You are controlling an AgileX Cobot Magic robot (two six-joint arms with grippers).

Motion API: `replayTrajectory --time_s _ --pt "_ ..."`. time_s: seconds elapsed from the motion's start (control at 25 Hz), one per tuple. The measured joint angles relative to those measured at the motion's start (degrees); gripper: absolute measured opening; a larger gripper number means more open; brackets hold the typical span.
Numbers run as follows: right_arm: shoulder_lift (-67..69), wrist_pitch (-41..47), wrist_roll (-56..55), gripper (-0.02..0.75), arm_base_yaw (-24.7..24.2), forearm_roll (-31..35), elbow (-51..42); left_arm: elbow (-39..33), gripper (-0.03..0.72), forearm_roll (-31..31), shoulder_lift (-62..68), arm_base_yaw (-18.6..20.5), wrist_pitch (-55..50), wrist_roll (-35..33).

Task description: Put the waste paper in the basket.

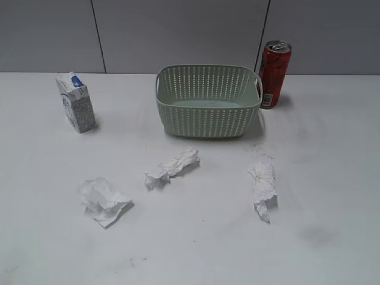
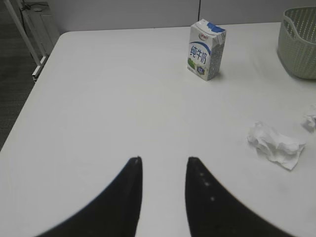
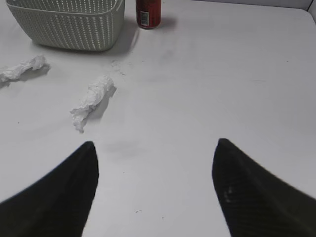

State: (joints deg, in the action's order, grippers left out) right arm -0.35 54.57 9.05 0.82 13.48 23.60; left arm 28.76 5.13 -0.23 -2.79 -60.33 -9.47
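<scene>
On table (image 1: 332, 178), three waste paper wads (image 1: 172, 167), basket (image 1: 208, 116) behind

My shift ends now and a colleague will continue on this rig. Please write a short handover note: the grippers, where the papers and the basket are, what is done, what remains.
Left gripper: open, empty, above bare table.
Right gripper: open wide, empty, above bare table.
Basket: upright at the back centre, nothing visible inside, red can beside its right end.
Waste paper, all on the table in front of the basket: left wad, middle wad, right wad.
Milk carton stands at back left; leave it.
Done: nothing yet.
Left: all three wads into the basket. The left wad lies nearest the left gripper, the right wad nearest the right.
</scene>
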Motion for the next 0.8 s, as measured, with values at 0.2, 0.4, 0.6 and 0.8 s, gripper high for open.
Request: replayTrajectory --time_s 0.2,0.4,0.6,0.8 --pt "0.0 -0.1 0.1 0.549 0.0 0.1 0.0 0.0 0.237 0.0 0.0 0.0 0.0 0.0" --pt "0.0 -0.1 0.1 0.549 0.0 0.1 0.0 0.0 0.237 0.0 0.0 0.0 0.0 0.0" --pt "0.0 -0.1 0.1 0.549 0.0 0.2 0.0 0.0 0.237 0.0 0.0 0.0 0.0 0.0" --pt "0.3 -0.9 0.1 0.549 0.0 0.2 0.4 0.0 0.237 0.0 0.0 0.0 0.0 0.0"
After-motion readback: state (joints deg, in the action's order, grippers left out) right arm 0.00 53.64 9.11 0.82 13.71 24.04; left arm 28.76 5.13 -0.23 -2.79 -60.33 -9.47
